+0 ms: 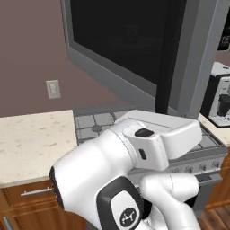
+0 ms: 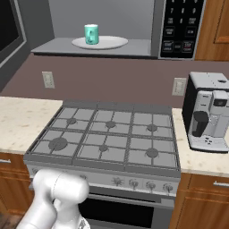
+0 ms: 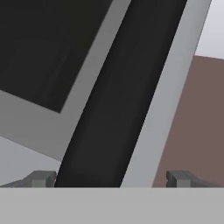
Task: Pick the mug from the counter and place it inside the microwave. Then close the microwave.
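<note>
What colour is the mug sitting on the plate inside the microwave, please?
Teal, with a pale inside; the mug shows best in the right base view.

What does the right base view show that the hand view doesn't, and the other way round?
The right base view shows the mug standing on the white plate inside the open microwave, with its keypad. Below are the stove, the counter and a coffee machine.

The hand view shows, up close, the black door handle running up between the two spread fingertips of the gripper.

Both show the microwave door's dark window and the brown wall.
</note>
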